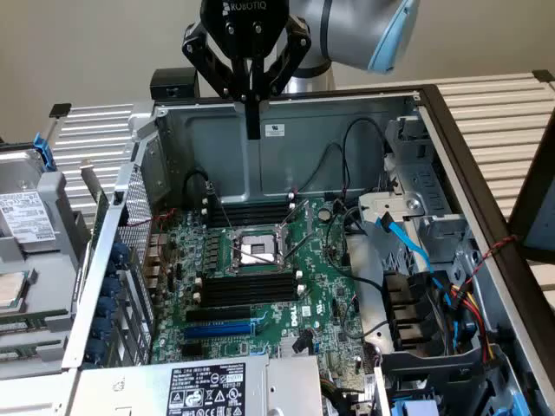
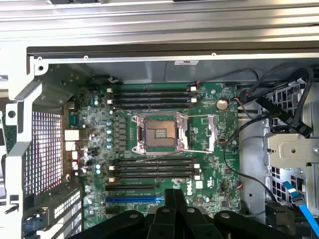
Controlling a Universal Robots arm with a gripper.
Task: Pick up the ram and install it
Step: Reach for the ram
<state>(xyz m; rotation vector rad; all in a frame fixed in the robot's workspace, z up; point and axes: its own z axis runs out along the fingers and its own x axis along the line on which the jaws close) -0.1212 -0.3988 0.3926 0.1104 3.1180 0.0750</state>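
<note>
Exterior view: the tool (image 1: 252, 117) hangs above the far wall of the open computer case (image 1: 364, 121), fingers pressed together and apparently empty. The case holds the motherboard (image 1: 323, 264) with its black memory slots (image 1: 247, 290). I cannot tell where the ram lies. Pickup seems not yet done, and grasping it calls for parted fingers.

The arm (image 1: 342, 26) reaches in from above, and its gripper (image 1: 252, 128) points straight down. The two fingers (image 1: 252, 104) appear pressed flat together, closed, though their dark tips are hard to separate.
</note>
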